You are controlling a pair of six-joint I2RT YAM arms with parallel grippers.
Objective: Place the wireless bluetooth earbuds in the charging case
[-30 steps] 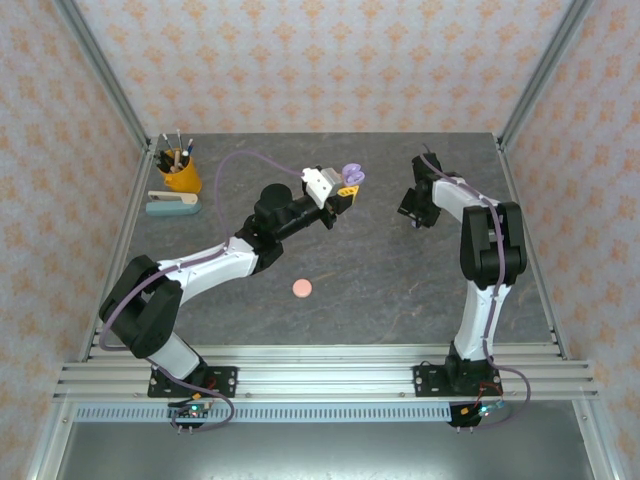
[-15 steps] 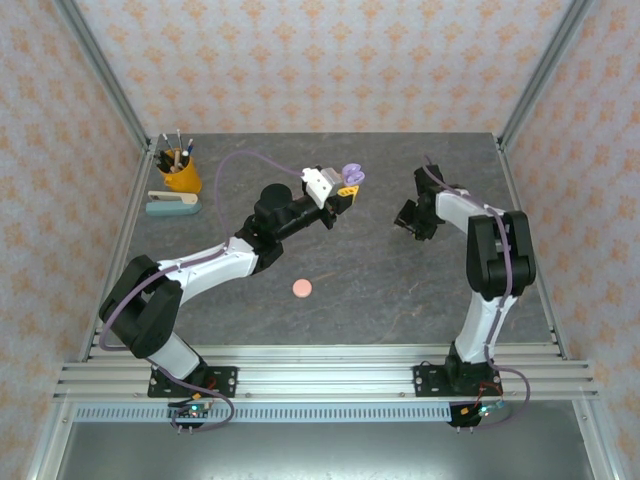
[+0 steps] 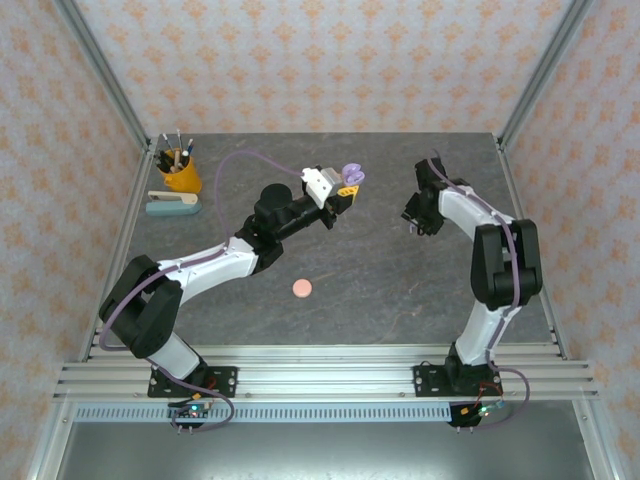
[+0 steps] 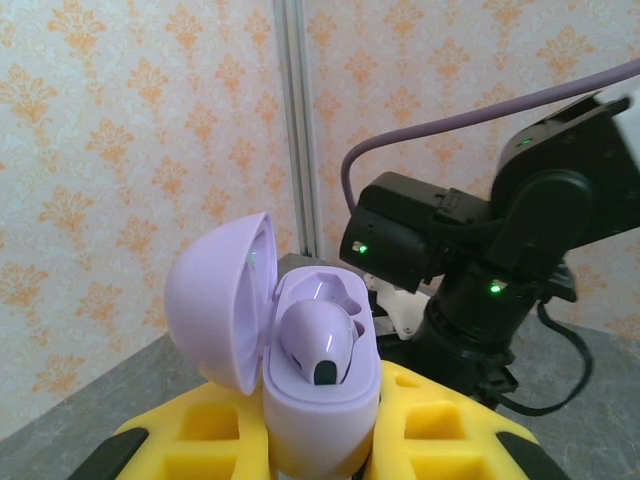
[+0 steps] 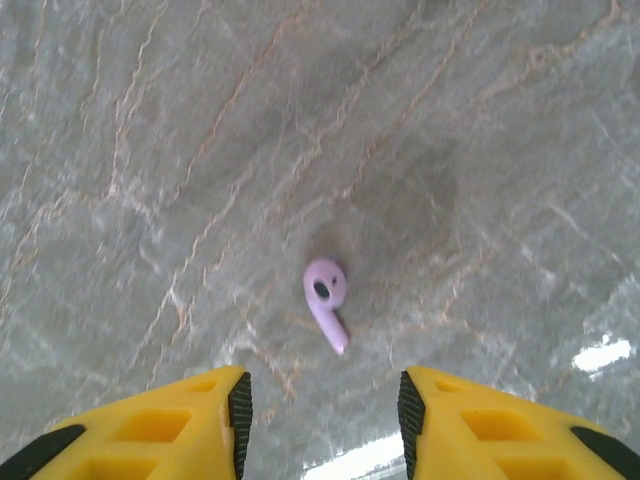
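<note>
1. A yellow cup of pens stands far to the left of and behind the pink disc, which lies flat on the grey table. A teal-and-white stapler lies far left of the disc too, just in front of the cup.
2. The left gripper is raised behind the disc and a little to its right. Its jaws are pressed onto the base of the purple charging case.
3. In the left wrist view the case stands upright between the yellow fingers, with its lid swung open to the left. A purple seated earbud rests in the case's well.
4. The right gripper is behind the disc and well to its right, pointing down at the table.
5. In the right wrist view its jaws are spread. The loose earbud, pale purple, lies on the table just ahead of the gap, centred between the two fingertips and touching neither. Its head is farther from the jaws, and its stem angles back toward the right-hand finger.
</note>
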